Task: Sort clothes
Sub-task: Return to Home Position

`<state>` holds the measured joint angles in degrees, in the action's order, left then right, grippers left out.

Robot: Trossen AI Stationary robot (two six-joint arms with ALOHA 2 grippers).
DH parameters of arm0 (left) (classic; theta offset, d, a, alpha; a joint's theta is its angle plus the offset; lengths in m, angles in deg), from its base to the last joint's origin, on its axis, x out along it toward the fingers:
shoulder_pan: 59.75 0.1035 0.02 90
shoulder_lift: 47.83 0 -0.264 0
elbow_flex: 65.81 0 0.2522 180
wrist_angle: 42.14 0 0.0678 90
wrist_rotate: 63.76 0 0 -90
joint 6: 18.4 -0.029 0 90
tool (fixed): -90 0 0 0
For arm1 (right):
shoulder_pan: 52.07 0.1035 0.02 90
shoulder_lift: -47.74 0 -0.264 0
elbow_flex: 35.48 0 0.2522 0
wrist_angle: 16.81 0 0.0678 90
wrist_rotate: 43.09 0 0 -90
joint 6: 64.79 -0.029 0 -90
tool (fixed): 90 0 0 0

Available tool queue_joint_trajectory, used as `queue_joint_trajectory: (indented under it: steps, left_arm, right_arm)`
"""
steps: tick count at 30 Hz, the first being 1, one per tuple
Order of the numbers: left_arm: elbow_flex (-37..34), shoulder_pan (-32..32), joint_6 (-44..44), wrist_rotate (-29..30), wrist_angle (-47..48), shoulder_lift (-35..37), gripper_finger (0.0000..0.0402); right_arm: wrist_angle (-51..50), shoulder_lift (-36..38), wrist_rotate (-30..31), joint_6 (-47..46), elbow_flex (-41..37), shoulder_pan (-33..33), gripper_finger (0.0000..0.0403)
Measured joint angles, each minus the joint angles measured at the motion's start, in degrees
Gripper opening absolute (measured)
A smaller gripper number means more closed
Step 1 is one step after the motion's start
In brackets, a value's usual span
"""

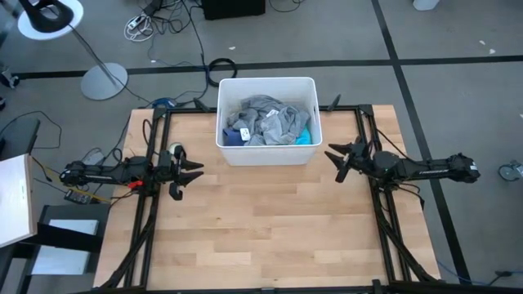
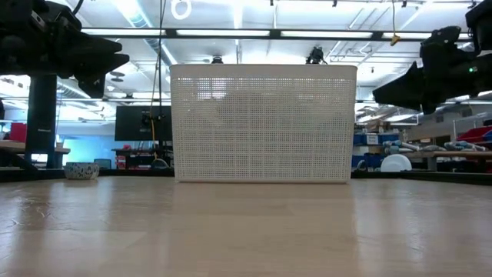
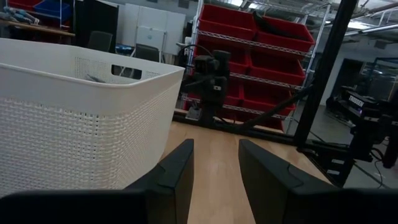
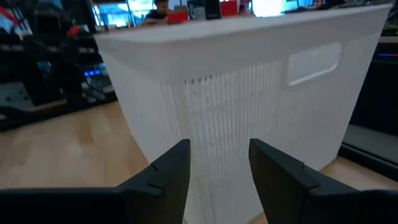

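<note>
Wooden table, white bin on it

bin: white, fine perforated grid
grey shirt: plain grey
turquoise garment: bright turquoise
table: pale wood planks

Grey floor, cables; red shelf bins; ceiling strip lights.

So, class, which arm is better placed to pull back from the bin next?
Left, marginally: both are open and empty, but the left gripper sits clear of the white bin, while the right gripper faces its wall closely.
</note>
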<state>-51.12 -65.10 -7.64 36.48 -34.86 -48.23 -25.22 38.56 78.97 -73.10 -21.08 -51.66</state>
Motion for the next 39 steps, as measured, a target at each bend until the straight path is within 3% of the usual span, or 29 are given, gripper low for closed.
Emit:
queue_joint_trajectory:
  steps: [39]
  left_arm:
    - [0.0, 0.0, 0.0, 0.0, 0.0, 0.0, 0.0131]
  right_arm:
    - [1.5, 0.0, -0.4, 0.0, 0.0, 0.0, 0.0165]
